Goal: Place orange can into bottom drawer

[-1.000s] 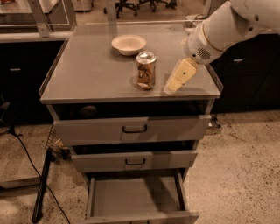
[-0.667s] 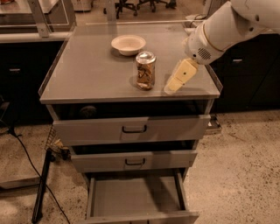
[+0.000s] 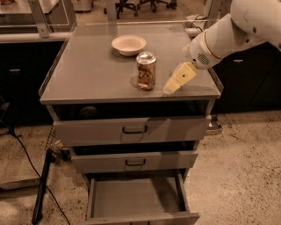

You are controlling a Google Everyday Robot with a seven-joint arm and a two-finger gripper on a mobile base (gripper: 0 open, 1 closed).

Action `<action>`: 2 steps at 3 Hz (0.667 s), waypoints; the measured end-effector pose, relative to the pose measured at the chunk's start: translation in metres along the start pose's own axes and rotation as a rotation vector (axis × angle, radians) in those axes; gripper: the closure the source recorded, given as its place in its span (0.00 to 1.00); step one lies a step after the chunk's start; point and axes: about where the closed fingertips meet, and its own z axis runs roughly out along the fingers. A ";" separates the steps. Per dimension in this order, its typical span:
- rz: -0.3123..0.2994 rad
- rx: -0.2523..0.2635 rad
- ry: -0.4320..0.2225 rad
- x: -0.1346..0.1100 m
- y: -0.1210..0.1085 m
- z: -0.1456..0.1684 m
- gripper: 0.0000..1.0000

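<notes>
Small orange-brown drink can [image 3: 145, 71], silver top, upright on grey metal bench [image 3: 88, 74]; white bowl [image 3: 128, 44] farther back. Cream pincer [image 3: 179, 79] just right of can, not touching it; cannot tell how open. Bottom grey drawer [image 3: 136, 197] pulled out.

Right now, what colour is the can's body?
Orange can: orange-brown with pale marks, best in the camera view. Gripper hangs close beside it.

White bowl [image 3: 128, 45] sits rear centre on grey cabinet top [image 3: 88, 74]. Top drawer [image 3: 167, 130] and middle drawer [image 3: 96, 162], both dark-handled, stand slightly ajar. Office chairs [image 3: 126, 6] stand behind. Gripper [image 3: 176, 81] hangs above the top's right front.
</notes>
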 end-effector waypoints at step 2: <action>0.005 -0.026 -0.106 -0.028 -0.009 0.018 0.00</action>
